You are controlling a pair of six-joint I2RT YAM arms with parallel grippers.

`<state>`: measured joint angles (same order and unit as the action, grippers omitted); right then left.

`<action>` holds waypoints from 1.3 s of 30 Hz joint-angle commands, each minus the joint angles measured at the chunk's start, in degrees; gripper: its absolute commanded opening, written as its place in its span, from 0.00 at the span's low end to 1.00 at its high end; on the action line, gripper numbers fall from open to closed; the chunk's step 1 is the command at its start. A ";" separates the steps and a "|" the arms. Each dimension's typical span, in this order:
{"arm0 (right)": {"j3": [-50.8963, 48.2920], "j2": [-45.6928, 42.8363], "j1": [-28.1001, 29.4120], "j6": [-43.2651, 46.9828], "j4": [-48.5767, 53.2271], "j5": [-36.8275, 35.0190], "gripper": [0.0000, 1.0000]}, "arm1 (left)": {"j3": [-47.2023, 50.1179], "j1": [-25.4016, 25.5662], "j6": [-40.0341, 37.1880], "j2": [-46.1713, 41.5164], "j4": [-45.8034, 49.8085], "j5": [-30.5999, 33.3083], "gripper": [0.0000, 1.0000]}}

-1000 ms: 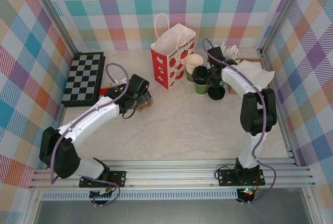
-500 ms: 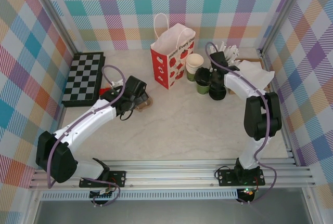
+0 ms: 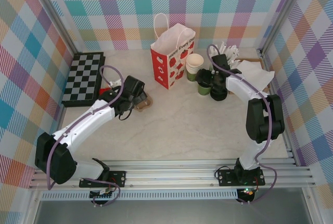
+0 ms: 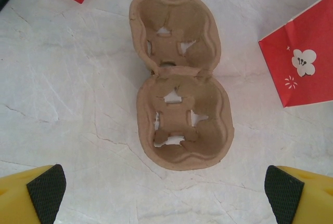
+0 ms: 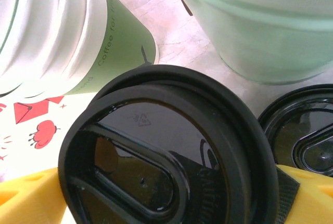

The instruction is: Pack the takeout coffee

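Lidded coffee cup, one: sat between right end effector (image 5: 166, 195) fingers, grip undeterminable; loose black lids beside. Cup carrier (image 4: 200, 65), one, lay under wide-open, empty left end effector (image 4: 166, 193).

Sides of near coffee cup (image 5: 166, 146) hidden; neighbouring black lid (image 5: 307, 146) cropped by right edge.

One dark green cup (image 3: 203, 89), black lid (image 5: 166, 151) on, stands upright just beside loose black lids, perhaps touching.
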<state>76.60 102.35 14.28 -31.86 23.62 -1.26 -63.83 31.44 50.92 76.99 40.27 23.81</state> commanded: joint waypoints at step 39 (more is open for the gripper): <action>-9.71 -30.16 6.13 16.67 5.26 16.73 1.00 | 4.64 -8.55 -23.64 16.97 -6.48 -16.55 0.00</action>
<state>65.98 71.61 19.42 -20.45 27.24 13.34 -60.86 21.28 33.32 95.55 29.98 6.50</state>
